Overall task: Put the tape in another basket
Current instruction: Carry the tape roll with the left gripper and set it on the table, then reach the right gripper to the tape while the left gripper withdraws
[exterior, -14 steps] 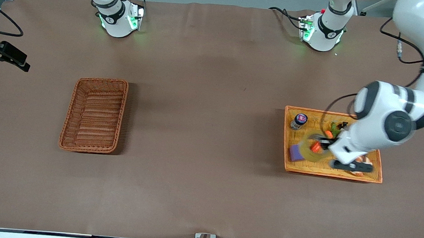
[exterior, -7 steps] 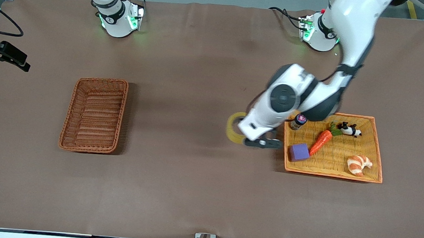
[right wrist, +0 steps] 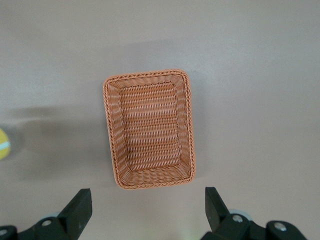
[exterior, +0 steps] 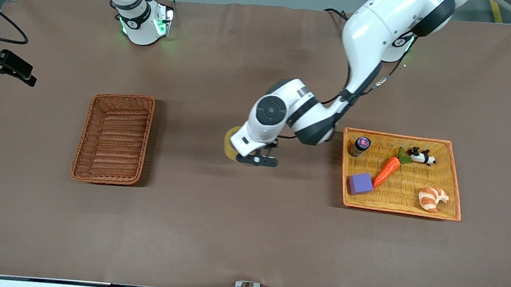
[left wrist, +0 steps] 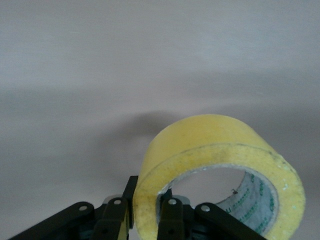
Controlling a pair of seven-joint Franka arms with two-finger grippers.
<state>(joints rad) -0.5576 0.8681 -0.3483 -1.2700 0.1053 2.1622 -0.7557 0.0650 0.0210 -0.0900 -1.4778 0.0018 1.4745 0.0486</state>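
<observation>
Pinching the tape [left wrist: 215,165] wall, the left gripper [left wrist: 145,217] carries it tilted — hole sideways.

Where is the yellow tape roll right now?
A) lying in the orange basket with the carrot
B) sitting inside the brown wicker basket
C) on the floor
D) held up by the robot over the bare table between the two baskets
D: the left end effector pinches the wall of the tape over the table, between the reddish-brown wicker basket and the orange-yellow basket.

Yellowish tape [left wrist: 215,165] aloft over bare table, seemingly on edge; reddish-brown basket [exterior: 114,138] empty.
</observation>
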